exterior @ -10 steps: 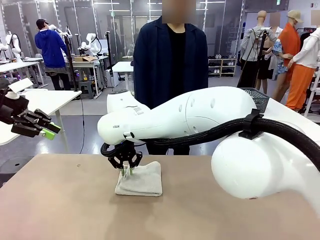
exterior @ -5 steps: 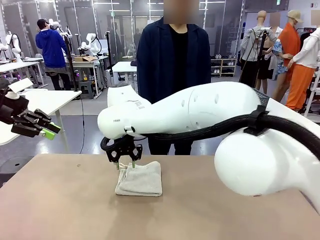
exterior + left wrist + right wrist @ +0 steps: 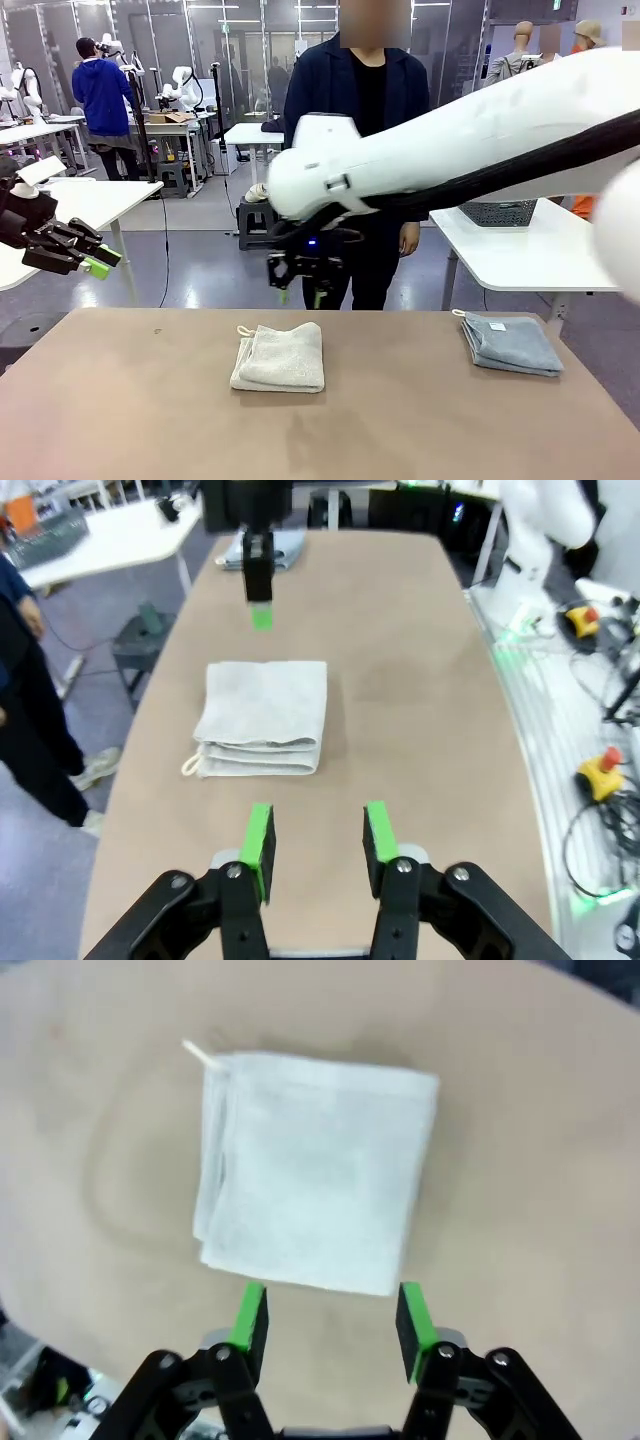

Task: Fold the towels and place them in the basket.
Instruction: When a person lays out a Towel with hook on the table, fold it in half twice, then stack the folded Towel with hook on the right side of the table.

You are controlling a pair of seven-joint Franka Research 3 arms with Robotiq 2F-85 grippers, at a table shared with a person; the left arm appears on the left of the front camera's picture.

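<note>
A cream-white towel (image 3: 280, 357) lies folded on the brown table (image 3: 130, 420), left of centre, with its loop at the far left corner. The right gripper (image 3: 300, 290) hangs open well above it, holding nothing. From the right wrist, the same towel (image 3: 310, 1185) lies flat just beyond the open gripper (image 3: 330, 1315). A pale blue-grey towel (image 3: 510, 343) lies folded near the table's right edge. The left gripper (image 3: 100, 262) stands open off the table's left side. Its wrist camera looks past its empty gripper (image 3: 318, 830) at the cream towel (image 3: 265, 715). A dark mesh basket (image 3: 497, 212) sits on the white side table (image 3: 530, 255).
A person in a dark jacket (image 3: 345, 110) stands at the far edge, behind the raised right arm (image 3: 480, 130). Bare brown tabletop lies between the two towels and along the front. White tables and another person stand farther back on the left.
The right gripper has let go of the cream towel, opened, and risen up and to the right. The arm lifted with it, uncovering the blue-grey towel. The left gripper stayed put.
</note>
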